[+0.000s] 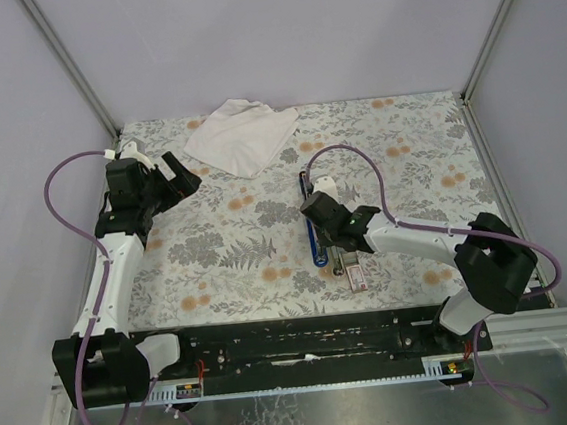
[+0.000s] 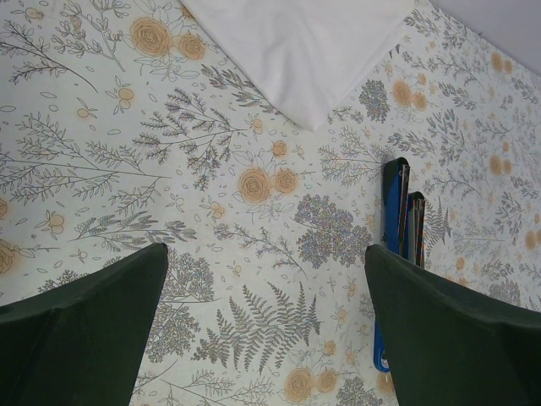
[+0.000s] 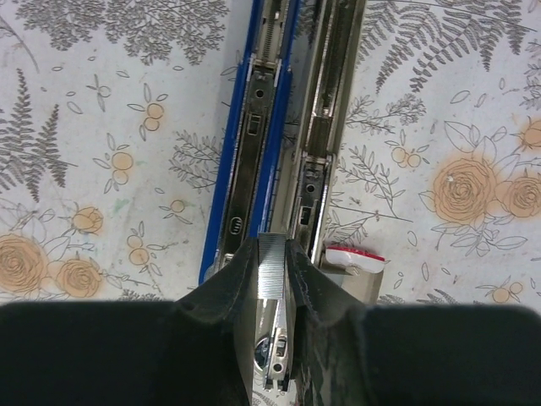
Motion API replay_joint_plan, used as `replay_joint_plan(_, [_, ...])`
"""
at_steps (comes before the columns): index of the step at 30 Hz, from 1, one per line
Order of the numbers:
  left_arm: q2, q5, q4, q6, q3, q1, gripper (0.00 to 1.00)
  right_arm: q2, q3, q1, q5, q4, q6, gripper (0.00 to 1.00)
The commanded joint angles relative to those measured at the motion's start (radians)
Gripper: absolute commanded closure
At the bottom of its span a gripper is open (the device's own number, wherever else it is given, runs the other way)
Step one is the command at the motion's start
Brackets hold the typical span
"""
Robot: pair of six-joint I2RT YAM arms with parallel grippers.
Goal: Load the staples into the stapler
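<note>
The blue stapler [image 1: 313, 232] lies opened flat at the table's middle right, a second, grey metal stapler lying open beside it. My right gripper [image 3: 272, 269] is shut on a silvery staple strip [image 3: 271, 266] just above the near end of the stapler. The staple box [image 3: 355, 264] with a red-and-white label lies open right of the gripper; it also shows in the top view [image 1: 355, 278]. My left gripper [image 2: 266, 326] is open and empty, held above the table at the far left [image 1: 182, 177]. The stapler shows at the right in the left wrist view [image 2: 397, 211].
A crumpled white cloth [image 1: 241, 134] lies at the back of the table; its corner shows in the left wrist view [image 2: 304, 51]. The floral table cover [image 1: 217, 249] runs to grey walls on three sides.
</note>
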Motion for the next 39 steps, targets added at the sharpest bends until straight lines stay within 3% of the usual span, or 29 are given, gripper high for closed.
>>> replay_joint_plan(1, [-0.014, -0.007, 0.047, 0.019, -0.011, 0.011, 0.00, 0.000, -0.007, -0.016, 0.064, 0.038, 0.029, 0.87])
replay_joint_plan(39, [-0.009, -0.002, 0.046, 0.019, -0.009, 0.011, 0.00, 0.052, -0.028, -0.052, 0.067, 0.058, 0.058, 0.86])
